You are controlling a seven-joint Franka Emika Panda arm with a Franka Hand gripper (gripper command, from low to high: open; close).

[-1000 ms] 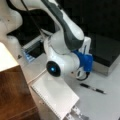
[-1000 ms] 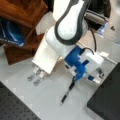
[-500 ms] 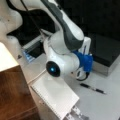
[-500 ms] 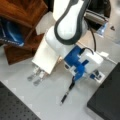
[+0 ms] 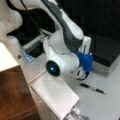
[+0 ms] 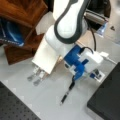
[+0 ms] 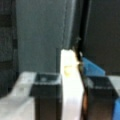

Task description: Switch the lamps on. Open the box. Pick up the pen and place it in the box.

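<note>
In a front view the gripper (image 5: 80, 74) hung low over the pale table (image 5: 105, 105), its blue housing tucked under the big white arm (image 5: 62, 32). The pen (image 5: 92, 88) lay flat on the table just beside it, toward the view's bottom right, and apart from the fingertips, not lifted. The box (image 5: 107, 50) sat behind at the view's right. Its black top looked flat and shut, so by my reading neither opening nor packing was done. I could not make out a lamp for sure, nor whether one was lit.

In a front view from the opposite side, the gripper (image 6: 73, 75) pointed mostly sideways, toward the box, and the pen (image 6: 67, 93) ran away from it toward the view's bottom left. The pen's upper end sat under the blue housing, left of the fingertips and not touching them. A corner of the box (image 6: 107, 100) filled the bottom right, lid apparently down. A white pad (image 6: 47, 57) and a wooden stand (image 6: 22, 15) sat at the left.

In the wrist view two dark fingers (image 7: 46, 95) stood either side of a pale upright strip (image 7: 71, 87) — what that strip was, I could not say. The gripper (image 7: 72, 100) showed no pen that I could name, and whether the fingers were clamped or loose could not be told.
</note>
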